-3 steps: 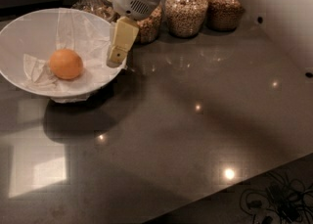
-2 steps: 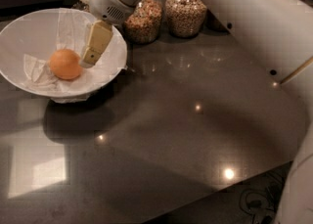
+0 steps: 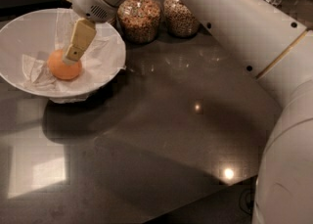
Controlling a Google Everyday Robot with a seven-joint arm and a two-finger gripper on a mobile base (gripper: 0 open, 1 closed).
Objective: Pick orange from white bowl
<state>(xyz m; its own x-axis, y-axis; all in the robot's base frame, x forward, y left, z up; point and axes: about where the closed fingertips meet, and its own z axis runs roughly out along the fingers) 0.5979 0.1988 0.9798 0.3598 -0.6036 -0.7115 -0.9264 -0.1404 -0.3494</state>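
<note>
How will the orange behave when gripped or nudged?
Round, the orange would likely roll if nudged, though crumpled paper beneath may slow it. Matte skin, so probably not slippery. The gripper is at its upper right.

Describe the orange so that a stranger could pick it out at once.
On the dark countertop, a wide white bowl lined with crumpled paper sits at the view's left, near two glass jars of grains. Inside lies the orange, with the robot's pincer at its upper edge. It is the only round, orange-coloured thing there.
</note>
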